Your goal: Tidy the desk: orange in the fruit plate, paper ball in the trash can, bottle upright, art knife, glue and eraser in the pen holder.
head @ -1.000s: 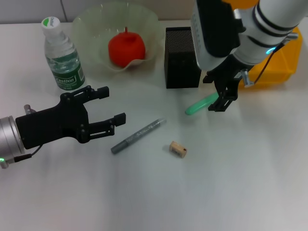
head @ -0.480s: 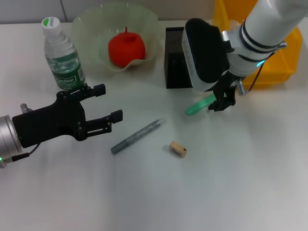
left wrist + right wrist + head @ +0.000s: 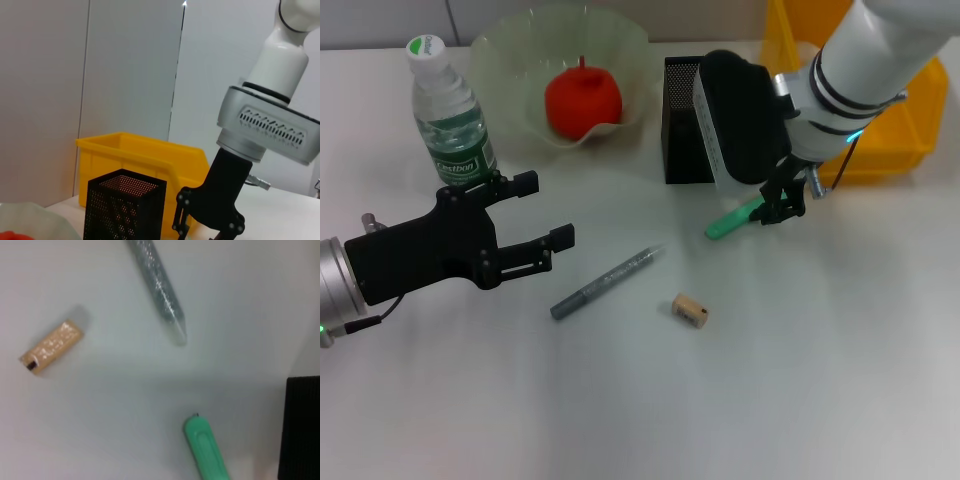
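Observation:
The orange (image 3: pixel 582 103) lies in the pale-green fruit plate (image 3: pixel 510 50) at the back. To its left the bottle (image 3: pixel 448 115) stands upright. The black mesh pen holder (image 3: pixel 690 118) stands left of the yellow trash can (image 3: pixel 890 150). The green art knife (image 3: pixel 730 220) lies just in front of the holder, and my right gripper (image 3: pixel 782 207) is down at its far end. Out on the table lie the grey glue stick (image 3: pixel 608 282) and the tan eraser (image 3: pixel 690 311). My left gripper (image 3: pixel 545 210) hovers open, left of the glue. No paper ball shows.
The right wrist view looks down on the eraser (image 3: pixel 50 347), the glue tip (image 3: pixel 160 287), the knife (image 3: pixel 206 452) and a corner of the pen holder (image 3: pixel 300 430). The left wrist view shows the trash can (image 3: pixel 140 155) behind the pen holder (image 3: pixel 125 205).
My right arm has turned and sunk a little lower over the knife's end, while the knife has hardly shifted. My left gripper has drawn back slightly to the left.

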You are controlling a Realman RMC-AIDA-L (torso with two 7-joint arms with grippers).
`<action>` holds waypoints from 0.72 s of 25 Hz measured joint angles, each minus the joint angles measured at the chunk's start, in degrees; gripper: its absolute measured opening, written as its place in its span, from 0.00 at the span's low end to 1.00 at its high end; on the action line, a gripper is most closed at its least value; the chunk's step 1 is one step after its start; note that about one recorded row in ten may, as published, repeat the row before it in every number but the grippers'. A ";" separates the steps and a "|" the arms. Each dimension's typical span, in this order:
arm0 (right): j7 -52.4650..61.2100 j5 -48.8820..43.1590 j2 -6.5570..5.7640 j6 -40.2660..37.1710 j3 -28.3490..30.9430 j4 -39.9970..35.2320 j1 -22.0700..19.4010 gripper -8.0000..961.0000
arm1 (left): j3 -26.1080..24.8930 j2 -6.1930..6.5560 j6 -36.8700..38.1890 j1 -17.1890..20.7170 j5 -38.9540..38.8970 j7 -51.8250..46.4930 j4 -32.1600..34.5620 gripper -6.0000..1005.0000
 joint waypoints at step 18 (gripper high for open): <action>-0.18 0.77 0.00 2.48 -1.78 2.95 0.18 0.33 | 0.00 -0.09 0.81 0.09 -1.18 0.10 0.01 0.83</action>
